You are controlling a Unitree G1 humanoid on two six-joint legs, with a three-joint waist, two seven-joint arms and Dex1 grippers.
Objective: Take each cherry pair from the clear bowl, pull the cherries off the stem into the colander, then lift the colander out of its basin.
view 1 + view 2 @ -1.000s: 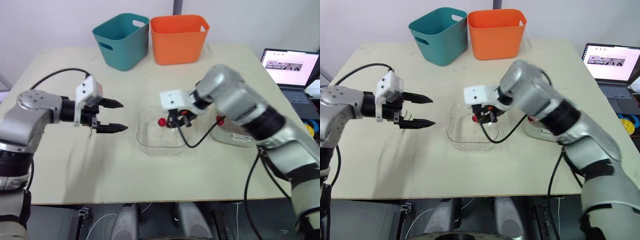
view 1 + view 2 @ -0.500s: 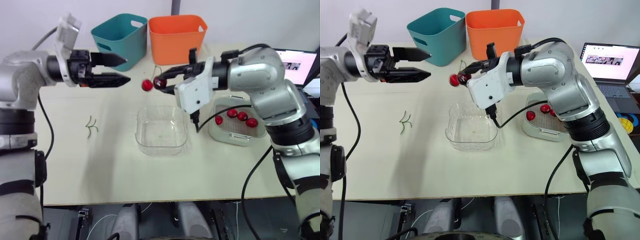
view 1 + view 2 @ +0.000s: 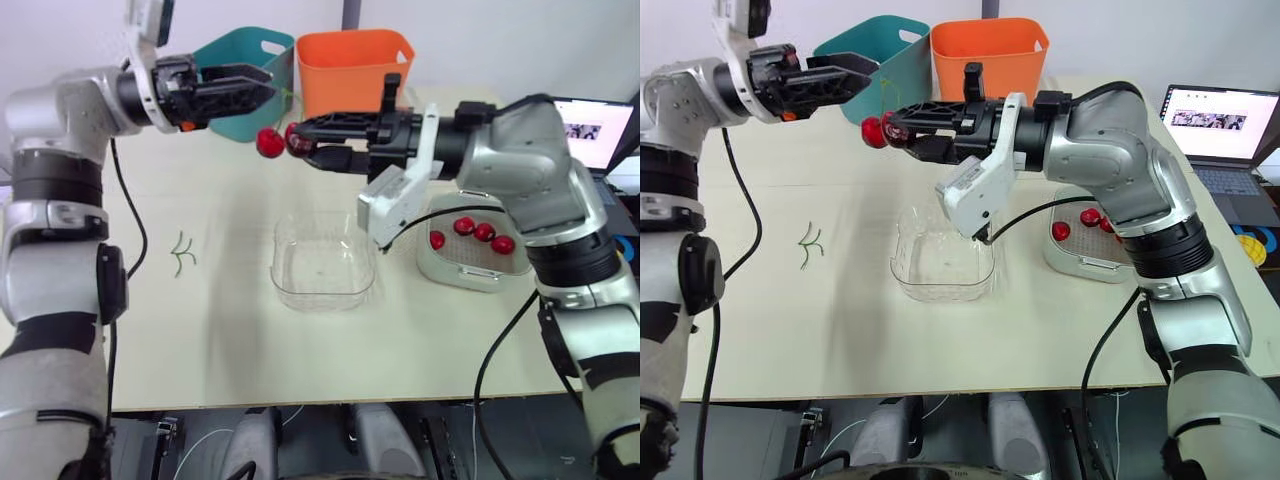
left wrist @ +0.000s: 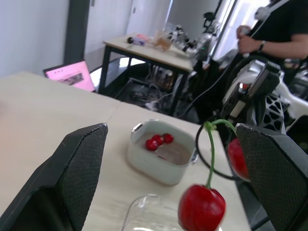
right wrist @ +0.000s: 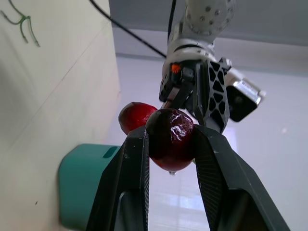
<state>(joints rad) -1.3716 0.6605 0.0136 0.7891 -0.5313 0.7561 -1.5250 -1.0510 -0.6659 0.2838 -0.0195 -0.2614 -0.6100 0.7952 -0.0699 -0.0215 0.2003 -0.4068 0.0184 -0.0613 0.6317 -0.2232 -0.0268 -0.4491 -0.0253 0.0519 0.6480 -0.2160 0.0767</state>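
Right gripper (image 5: 171,144): closed on Cherry A (image 5: 171,137), pinched between both fingers.
Cherry B (image 3: 269,143): hangs free just beside Cherry A, outside the fingers.
Left gripper (image 3: 268,86): fingers spread, clamping nothing; stem (image 4: 210,153) stands just beyond the fingertips.
Clear bowl (image 3: 285,290): below both grippers, well apart.

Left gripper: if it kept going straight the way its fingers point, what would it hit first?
Probably the cherry pair, hanging just beyond and below the fingertips of the open left gripper; beyond is the right gripper, clamped on one cherry.
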